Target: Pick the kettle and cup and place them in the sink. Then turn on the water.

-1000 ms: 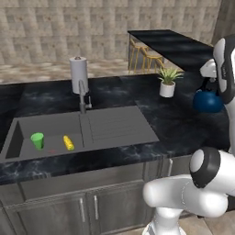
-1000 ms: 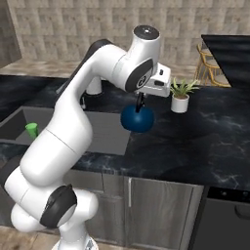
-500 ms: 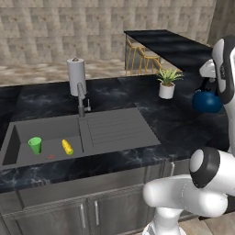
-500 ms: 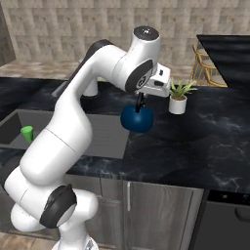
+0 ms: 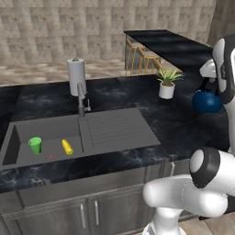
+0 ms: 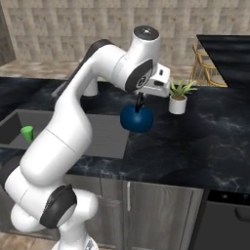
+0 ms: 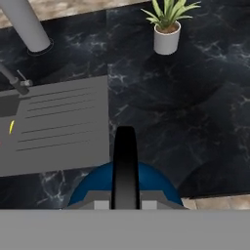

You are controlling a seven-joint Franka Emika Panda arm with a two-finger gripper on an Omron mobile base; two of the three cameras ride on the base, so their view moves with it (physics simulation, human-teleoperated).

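The dark-blue kettle [image 6: 136, 118] hangs in the air over the black counter, just right of the sink's ribbed drainboard [image 7: 63, 122]. My gripper [image 6: 140, 101] is shut on its black arched handle [image 7: 125, 161] from above. In the left base view the kettle [image 5: 206, 102] hangs at the far right under the gripper [image 5: 209, 86]. From the hand, the kettle [image 7: 93, 183] sits directly below the gripper [image 7: 125, 196]. The green cup [image 5: 35, 145] stands upright in the grey sink [image 5: 46, 125] basin, also visible as the cup [image 6: 27, 133] at the left. No water runs from the faucet [image 5: 81, 98].
A small yellow object [image 5: 67, 147] lies in the basin beside the cup. A paper towel roll [image 5: 76, 75] stands behind the faucet. A white pot with a green plant [image 6: 178, 97] stands on the counter behind the kettle. Bar stools and a dark raised counter lie farther back.
The whole picture has shifted slightly, so the camera has moved a little. The kettle stays hanging in the shut gripper at about the same spot.
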